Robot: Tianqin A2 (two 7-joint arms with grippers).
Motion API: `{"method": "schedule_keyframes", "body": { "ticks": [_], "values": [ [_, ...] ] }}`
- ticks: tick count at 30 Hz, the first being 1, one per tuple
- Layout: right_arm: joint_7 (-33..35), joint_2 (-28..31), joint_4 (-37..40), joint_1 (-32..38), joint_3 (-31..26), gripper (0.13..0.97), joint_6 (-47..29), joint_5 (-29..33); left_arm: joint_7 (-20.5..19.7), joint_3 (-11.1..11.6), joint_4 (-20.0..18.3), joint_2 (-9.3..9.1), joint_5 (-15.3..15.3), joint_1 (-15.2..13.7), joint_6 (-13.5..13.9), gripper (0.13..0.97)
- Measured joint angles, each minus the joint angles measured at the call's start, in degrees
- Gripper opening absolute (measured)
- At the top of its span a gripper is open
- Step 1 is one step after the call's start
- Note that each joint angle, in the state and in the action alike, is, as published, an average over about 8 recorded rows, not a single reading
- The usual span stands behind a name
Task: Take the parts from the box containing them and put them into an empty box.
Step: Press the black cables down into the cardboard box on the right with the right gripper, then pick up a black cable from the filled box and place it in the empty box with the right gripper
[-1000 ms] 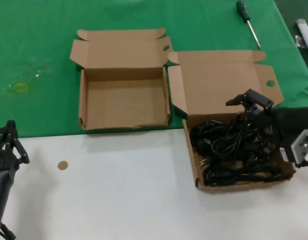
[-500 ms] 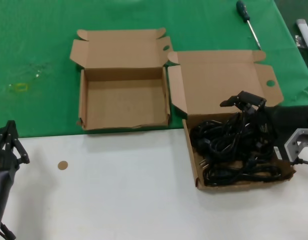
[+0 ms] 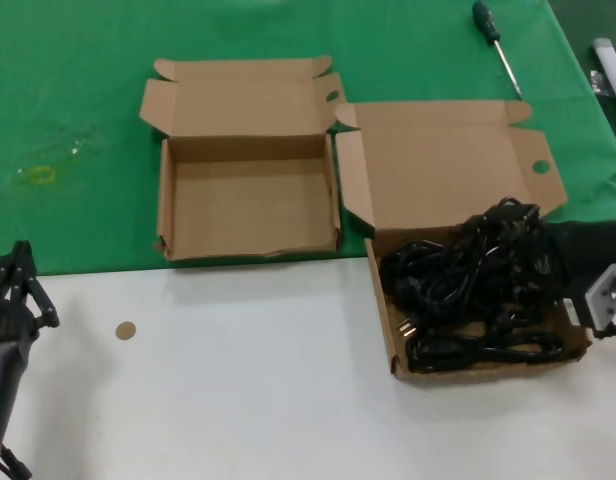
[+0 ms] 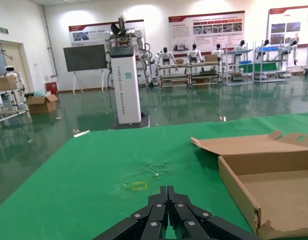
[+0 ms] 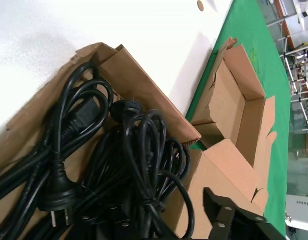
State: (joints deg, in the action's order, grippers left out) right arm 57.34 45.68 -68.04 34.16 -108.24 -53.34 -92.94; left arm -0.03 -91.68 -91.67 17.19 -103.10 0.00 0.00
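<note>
Where fingers (image 3: 508, 225) hovered, now among cords (image 3: 458, 290).

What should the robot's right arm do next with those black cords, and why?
Probably close the right end effector on a bundle and lift. It is down among the black cords in the larger box, and the smaller box is empty. Its fingers are hidden. The left end effector waits over the table's left side.

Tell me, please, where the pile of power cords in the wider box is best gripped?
Grip the raised coil of loops at the top of the power cords, coming straight down from above. The box walls block the sides, and the plugs lie low and tangled.
</note>
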Motion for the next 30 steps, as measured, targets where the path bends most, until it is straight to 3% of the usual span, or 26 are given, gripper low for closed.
{"method": "schedule_keyframes", "body": {
  "ticks": [8, 17, 22, 30],
  "values": [
    [-0.2, 1.2, -0.9, -1.8, 1.2, 0.457, -0.4, -1.1, 0.0, 0.0, 0.0, 0.00, 0.0, 0.0, 0.0, 0.152],
    [0.5, 1.6, -0.7, -2.8, 2.2, 0.283, -0.6, -2.0, 0.0, 0.0, 0.0, 0.00, 0.0, 0.0, 0.0, 0.152],
    [-1.9, 2.3, -1.3, -3.3, 2.6, 0.256, -1.4, -2.8, 0.0, 0.0, 0.0, 0.00, 0.0, 0.0, 0.0, 0.152],
    [-13.8, 5.1, -5.1, -3.3, 2.9, 0.229, -4.8, -4.6, 0.0, 0.0, 0.0, 0.00, 0.0, 0.0, 0.0, 0.152]
  ]
}}
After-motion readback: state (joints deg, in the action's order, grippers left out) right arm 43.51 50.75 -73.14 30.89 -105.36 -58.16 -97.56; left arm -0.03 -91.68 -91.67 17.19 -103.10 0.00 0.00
